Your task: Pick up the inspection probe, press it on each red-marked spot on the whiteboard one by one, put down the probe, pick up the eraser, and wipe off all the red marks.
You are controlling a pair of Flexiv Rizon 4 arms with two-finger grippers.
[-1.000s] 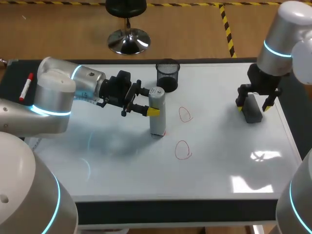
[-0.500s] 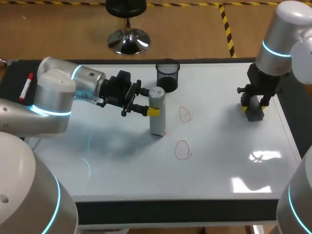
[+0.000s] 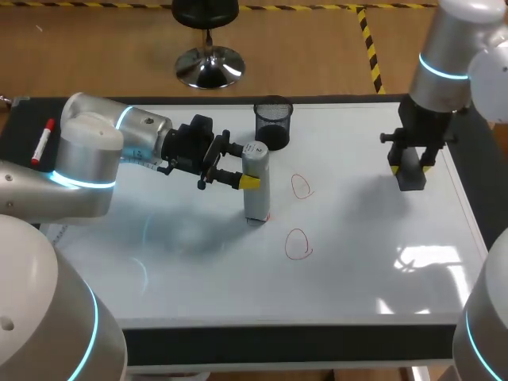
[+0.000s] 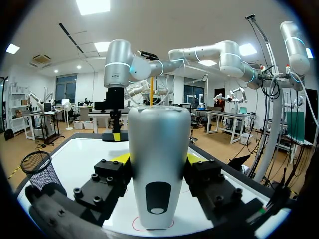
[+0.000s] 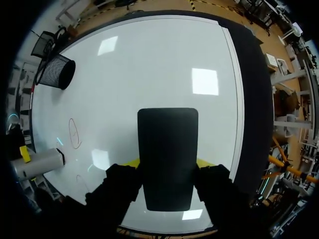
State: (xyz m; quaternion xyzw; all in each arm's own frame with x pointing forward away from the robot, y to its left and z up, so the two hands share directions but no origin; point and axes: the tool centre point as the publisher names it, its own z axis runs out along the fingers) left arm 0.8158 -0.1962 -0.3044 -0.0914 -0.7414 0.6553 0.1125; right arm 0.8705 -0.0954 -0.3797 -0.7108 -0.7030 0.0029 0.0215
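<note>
Watching the right gripper (image 3: 410, 167), I see its fingers, which straddled the dark eraser (image 3: 411, 179) a second ago, now pinch it from both sides and rise a little near the right edge of the whiteboard (image 3: 357, 262). A shadow now spreads beside the block, so it seems lifted clear, though I can't be sure from here. The left gripper (image 3: 244, 167) has not stirred: it stays clamped on the inspection probe (image 3: 255, 194), which stands upright on a red mark (image 3: 267, 217). The farther red oval (image 3: 301, 186) and the nearer red oval (image 3: 298, 244) lie just beside it. Wiping looks close, yet the probe is not set down.
</note>
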